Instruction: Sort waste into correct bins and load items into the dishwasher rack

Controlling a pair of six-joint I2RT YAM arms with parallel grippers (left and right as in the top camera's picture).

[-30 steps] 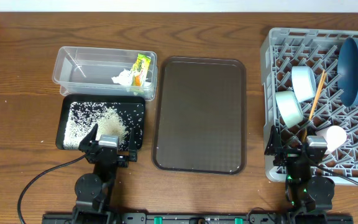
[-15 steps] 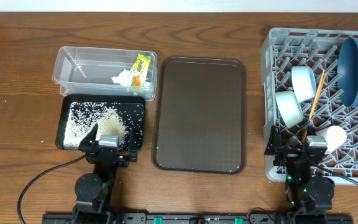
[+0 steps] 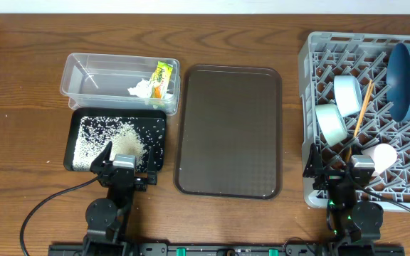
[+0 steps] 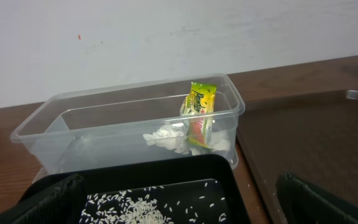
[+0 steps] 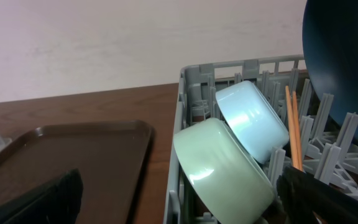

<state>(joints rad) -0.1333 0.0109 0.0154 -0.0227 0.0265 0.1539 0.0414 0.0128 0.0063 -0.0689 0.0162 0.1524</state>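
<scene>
Though the frame cuts off its right edge, the dishwasher rack [image 3: 319, 64] sits at 3 o'clock, the clear tub [image 3: 84, 75] at 10 and the black tray [image 3: 77, 135] at 8. Racked on edge are the deep-blue bowl [image 3: 408, 78] (cut off by the frame on my right wrist feed), the light-blue bowl [image 3: 347, 94] and the pale-green bowl [image 3: 331, 123]. My left gripper [image 3: 127, 158] and right gripper [image 3: 333, 165] both stand spread wide, holding nothing. The cup [image 3: 384, 155] hides its inside. The chopsticks [image 3: 362, 110] vanish behind the right gripper. The wrapper [image 3: 162, 77] and tissue [image 3: 140, 89] lie in the tub, the rice [image 3: 123, 135] in the black tray.
</scene>
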